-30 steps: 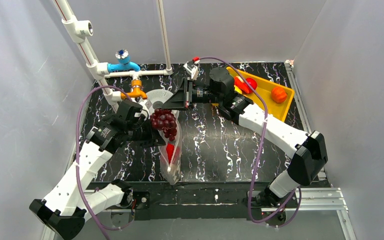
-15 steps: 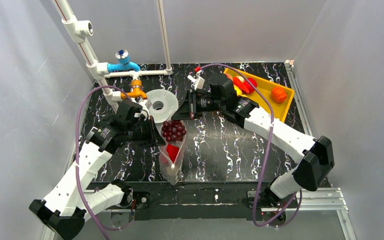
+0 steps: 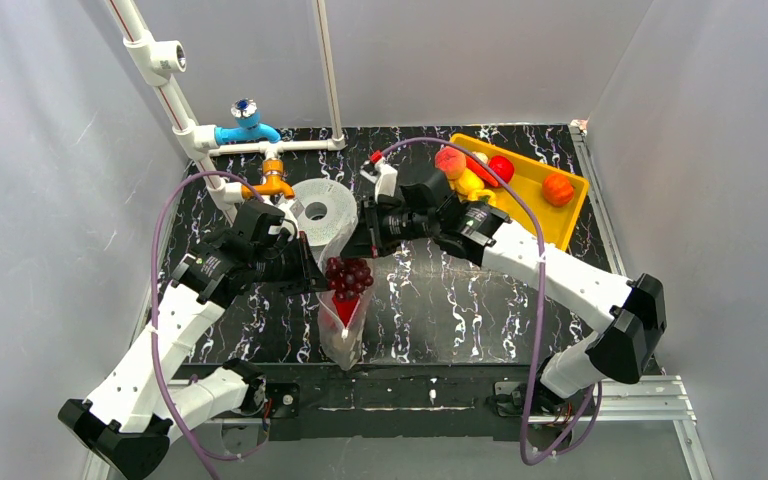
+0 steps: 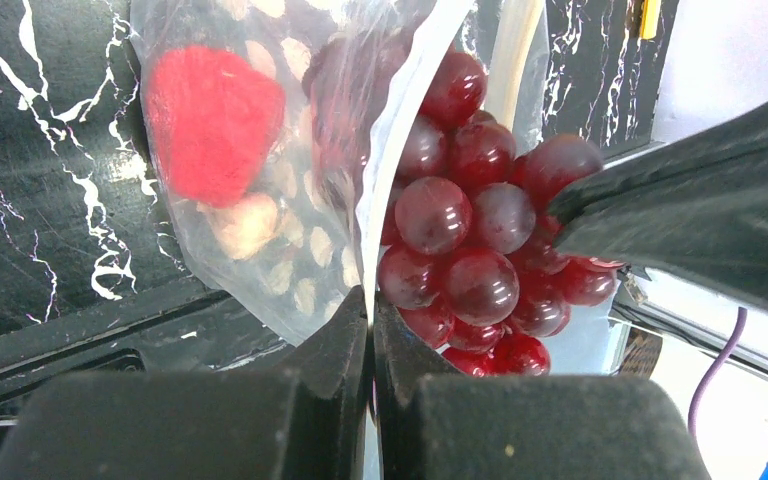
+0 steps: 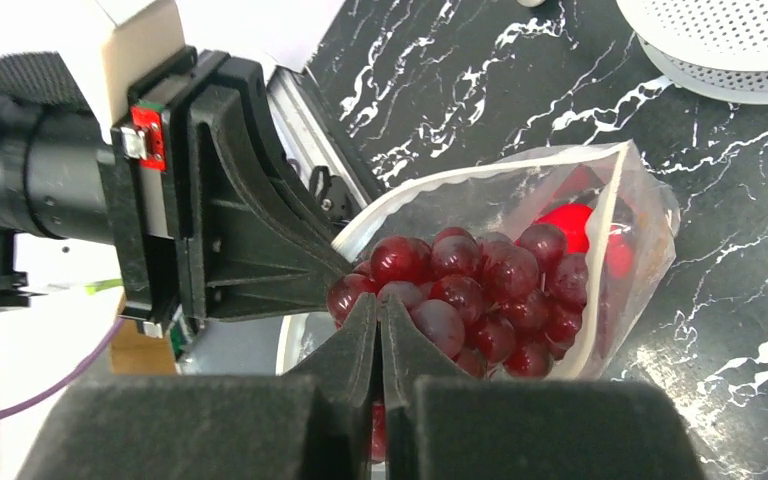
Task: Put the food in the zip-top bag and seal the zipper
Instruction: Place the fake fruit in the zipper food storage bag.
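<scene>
Over the last second the right pincer [image 5: 380,305] has lowered the grapes [image 5: 470,290] into the mouth of the zip-top bag [image 3: 343,335], which lies toward the counter's near edge. It is closed on the bunch. The left pincer [image 4: 370,300] stays clamped on the bag's lip, holding it open. A red piece [image 4: 215,125] is already inside, so the grapes look ready to drop. Their stem is hidden, and how far the bunch has entered is unclear.
</scene>
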Controlling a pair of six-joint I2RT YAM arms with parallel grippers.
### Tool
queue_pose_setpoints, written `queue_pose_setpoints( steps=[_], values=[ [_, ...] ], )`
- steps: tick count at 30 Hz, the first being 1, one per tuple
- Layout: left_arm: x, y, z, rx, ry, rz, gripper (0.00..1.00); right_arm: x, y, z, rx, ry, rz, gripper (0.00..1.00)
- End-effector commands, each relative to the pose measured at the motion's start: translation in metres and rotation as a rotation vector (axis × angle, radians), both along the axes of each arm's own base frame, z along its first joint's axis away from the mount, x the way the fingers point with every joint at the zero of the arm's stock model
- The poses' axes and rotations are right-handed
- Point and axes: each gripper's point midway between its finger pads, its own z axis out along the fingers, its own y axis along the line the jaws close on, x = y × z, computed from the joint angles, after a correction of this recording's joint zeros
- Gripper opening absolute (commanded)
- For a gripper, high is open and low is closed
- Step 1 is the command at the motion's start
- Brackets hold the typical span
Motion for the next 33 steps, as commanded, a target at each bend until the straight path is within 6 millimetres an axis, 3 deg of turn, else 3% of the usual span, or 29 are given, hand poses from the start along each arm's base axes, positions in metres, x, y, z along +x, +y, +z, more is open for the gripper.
queue_pose_setpoints(
  steps=[1,14,23,27,33],
  values=[
    [-0.005,0.002,0.002,0.005,-0.005,-0.012,0.00,0.010,-0.003,0.020,-0.021,-0.160,-0.059,0.08],
    [-0.004,0.000,0.003,-0.008,-0.003,-0.014,0.00,0.006,0.004,0.016,-0.145,-0.246,-0.122,0.30],
    [-0.005,0.000,0.002,-0.006,-0.001,-0.013,0.00,-0.001,0.002,0.037,-0.106,-0.269,-0.092,0.36],
    [-0.005,0.000,0.003,-0.007,-0.003,-0.016,0.00,0.004,-0.007,0.044,-0.111,-0.302,-0.128,0.39],
    [-0.007,0.001,0.002,-0.010,-0.006,-0.012,0.00,0.034,-0.040,0.047,-0.176,-0.388,-0.299,0.50]
  ],
)
